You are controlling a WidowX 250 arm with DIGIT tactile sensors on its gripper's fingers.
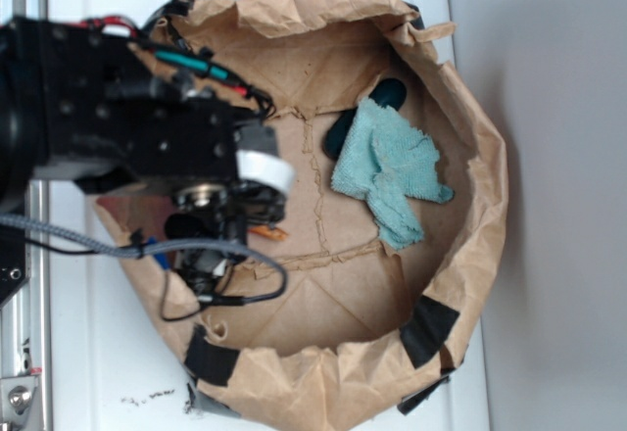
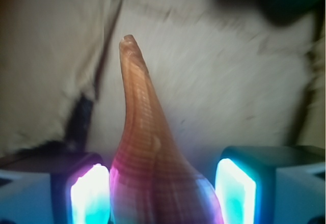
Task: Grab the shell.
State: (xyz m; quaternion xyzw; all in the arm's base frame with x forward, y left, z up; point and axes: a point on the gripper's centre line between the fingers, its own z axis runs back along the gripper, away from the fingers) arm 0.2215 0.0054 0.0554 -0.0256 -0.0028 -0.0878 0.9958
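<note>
Now we straddle the shell (image 2: 153, 158) near the bag's (image 1: 470, 157) left edge, gripper (image 2: 163, 188) closed with pads (image 2: 89, 196) gripping its wide body.

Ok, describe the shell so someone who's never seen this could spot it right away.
Find the big brown paper bag rolled open on the white table. At its left side, under the robot's hand, lies the shell. It is slim, orange-brown and tapers to a point, unlike the fluffy teal cloth.
</note>
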